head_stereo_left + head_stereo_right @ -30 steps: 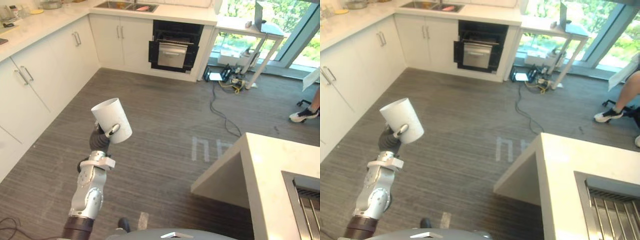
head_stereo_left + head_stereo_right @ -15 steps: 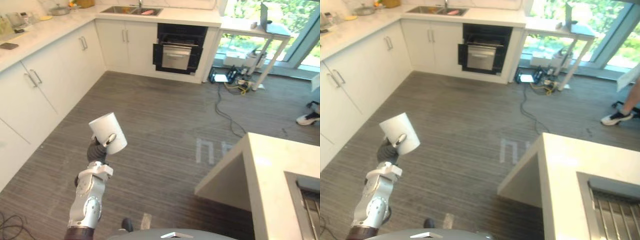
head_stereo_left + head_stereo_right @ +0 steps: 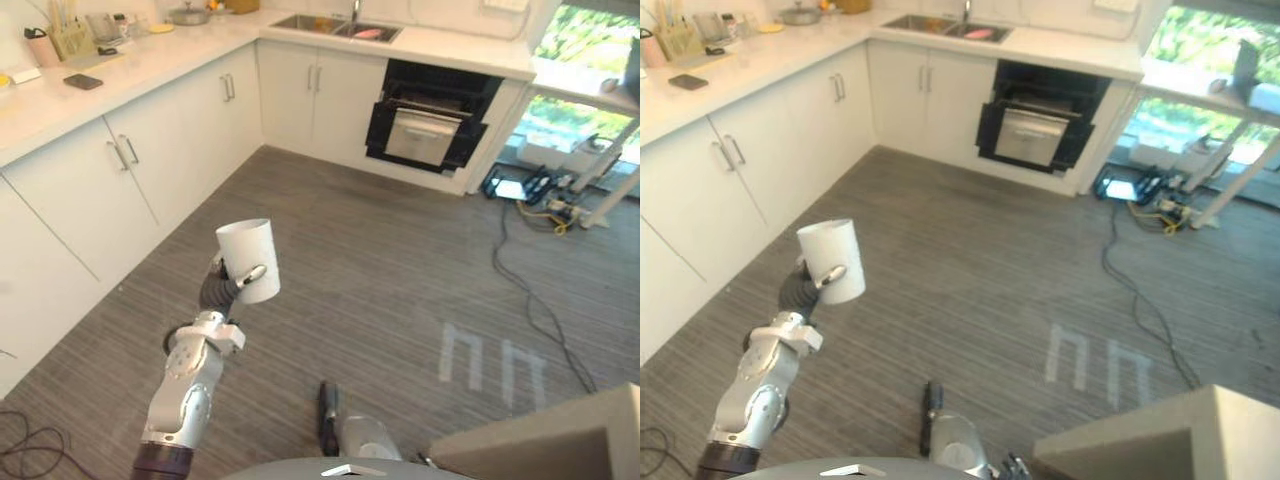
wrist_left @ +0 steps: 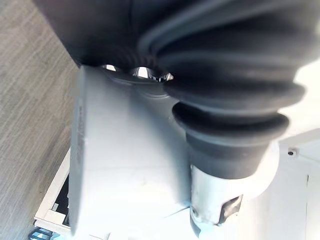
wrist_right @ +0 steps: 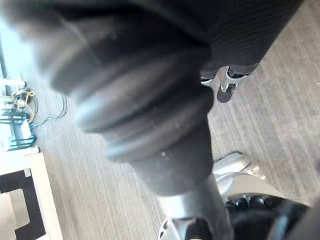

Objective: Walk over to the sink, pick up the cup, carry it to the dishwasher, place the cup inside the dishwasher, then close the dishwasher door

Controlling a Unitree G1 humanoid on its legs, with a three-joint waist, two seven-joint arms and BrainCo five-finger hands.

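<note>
White, smooth and cylindrical, the cup (image 3: pixel 248 258) sat in the left hand (image 3: pixel 231 284), raised in the air above the floor with its open mouth up and tilted slightly. The fingers were curled round its lower wall, 1 silver dark-tipped finger (image 3: pixel 252 272) lying across the front. In the left wrist view the cup's plain matte side showed pressed against the hand's dark ribbed cover.

Right hand (image 5: pixel 140 95): ribbed cover seen from very close in its own wrist view, above the floor. Grip state could not be told.

Floor (image 3: pixel 380 260): grey, finely striped, carpet-like, with 2 pale rectangular marks (image 3: pixel 490 360) on it.

White flat-fronted cabinets (image 3: pixel 100 190) with slim metal bar handles ran along the robot's left and turned a corner along the far wall. A pale stone-look counter (image 3: pixel 150 60) topped them, its edge straight and square. A steel double-basin sink (image 3: pixel 338 27) was set into the far run, with something pinkish in 1 basin.

Black-framed dishwasher (image 3: pixel 432 125): under the counter just right of the sink, a dark cavity above a silver-grey panel.

Room: a broad open stretch of floor lay between the cup and the dishwasher, the cup well apart from it. Thin dark cables (image 3: pixel 530 290) trailed over the floor farther right. The square corner of a pale island worktop (image 3: pixel 560 440) stood at near right.
</note>
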